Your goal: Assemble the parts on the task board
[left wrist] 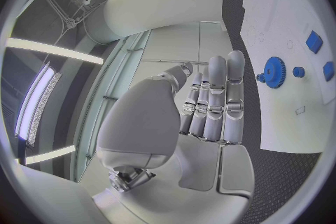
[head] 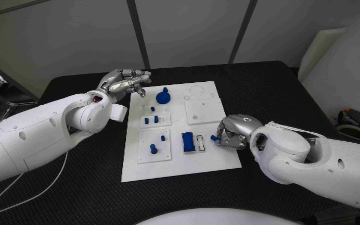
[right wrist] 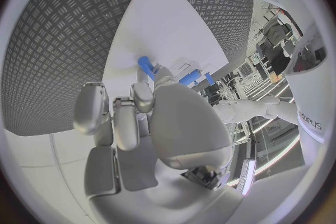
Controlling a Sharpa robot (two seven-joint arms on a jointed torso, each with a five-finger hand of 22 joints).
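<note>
The white task board [head: 202, 160] lies in the middle of the black table. My right hand [head: 234, 131] sits at the board's right edge and pinches a small blue part [head: 215, 138] between thumb and finger, low over the board; the right wrist view shows this part [right wrist: 145, 66] at my fingertips. My left hand [head: 124, 83] hovers off the board's far left corner, fingers stretched out [left wrist: 225, 95] and holding nothing. On the board near it stands a blue gear [head: 164, 97] [left wrist: 273, 71]. A blue block [head: 188, 142] stands near the board's middle, and several small blue pegs [head: 153, 148] stand in the board's left half.
A white slotted insert [head: 201, 142] sits next to the blue block. A pale foam panel [head: 330, 48] leans at the back right. A white cable [head: 30, 194] runs over the table's near left. Grey wall panels close off the back.
</note>
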